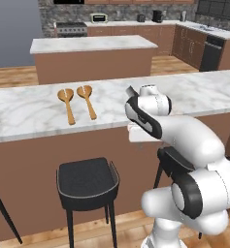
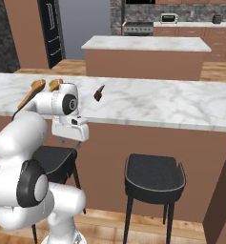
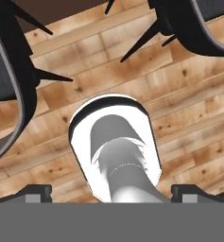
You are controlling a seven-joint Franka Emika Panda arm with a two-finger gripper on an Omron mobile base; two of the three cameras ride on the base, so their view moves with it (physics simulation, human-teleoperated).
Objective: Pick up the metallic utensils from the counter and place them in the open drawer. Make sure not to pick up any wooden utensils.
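Gripper (image 3: 111, 193): jaws standing wide apart, gripping nothing, pointing down at the floor between bar stools (image 1: 87, 183).
Wooden spoons (image 1: 76, 102): two, lying side by side on the marble counter (image 1: 24, 111), being left alone.
Small dark utensil (image 2: 98, 93): lying on that counter, right of the spoons; material unclear.

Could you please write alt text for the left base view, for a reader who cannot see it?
Two wooden spoons lie side by side, heads away from the robot, on a long marble counter. The white robot arm rises at lower right in front of the counter, beside a black stool. A kitchen island stands beyond.
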